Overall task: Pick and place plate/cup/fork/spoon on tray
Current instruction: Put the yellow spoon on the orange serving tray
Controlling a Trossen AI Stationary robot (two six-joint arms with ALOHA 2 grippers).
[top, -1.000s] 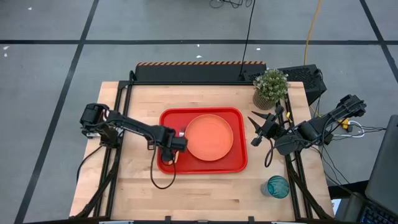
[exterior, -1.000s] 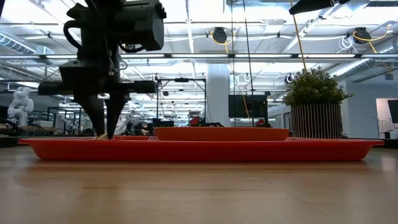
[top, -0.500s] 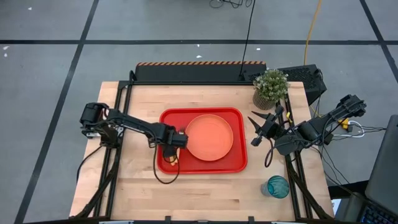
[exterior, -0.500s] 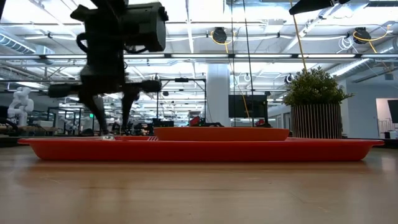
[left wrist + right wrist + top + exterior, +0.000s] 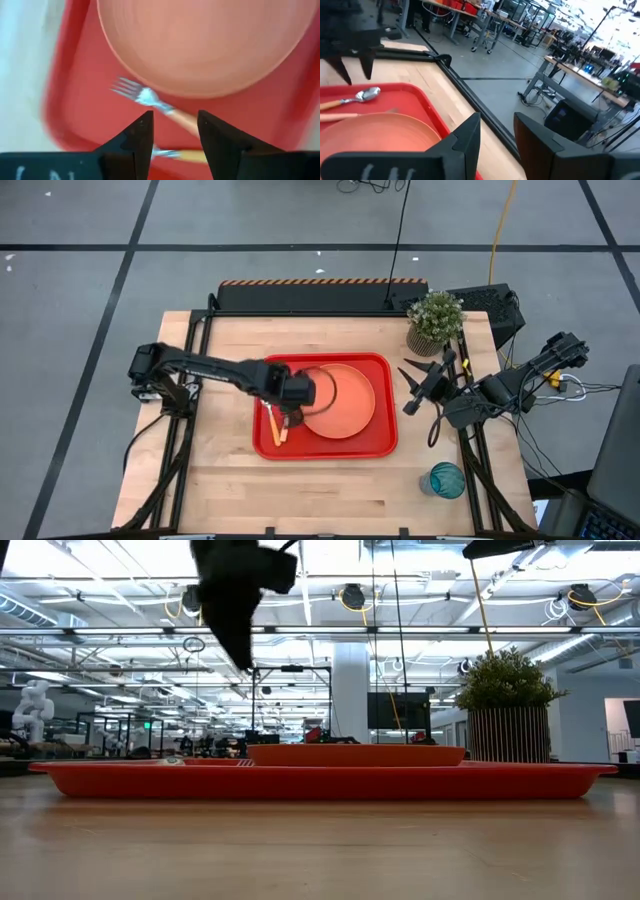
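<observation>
The red tray (image 5: 380, 442), a rounded rectangle with a raised rim, is seen from above at the middle of the pale wooden surface (image 5: 220, 490), with the round orange plate (image 5: 345, 405) lying on its right part. The left gripper (image 5: 292, 418) is held above the tray's left part, at the plate's edge, its jaws apart and empty.

Only the left wrist view makes the fork (image 5: 150, 98) plain: silver tines, orange handle, lying flat on the tray just beside the plate's rim, its long axis slanted across the tray floor. A second orange handle is partly hidden behind the fingers (image 5: 135, 142).

The spoon (image 5: 355, 97) is caught best by the right wrist view, its oval metal bowl lying on the tray by the far rim, handle running along the plate's edge.

In the low view the tray (image 5: 320, 782) is reduced to a thin red band, the plate (image 5: 355, 754) a low slab on it.

The translucent teal cup (image 5: 447, 479) is left upright on the surface near the right front corner, well apart from the tray. The right gripper (image 5: 412, 388) is parked right of the tray, jaws apart, near a potted plant (image 5: 434, 320).
</observation>
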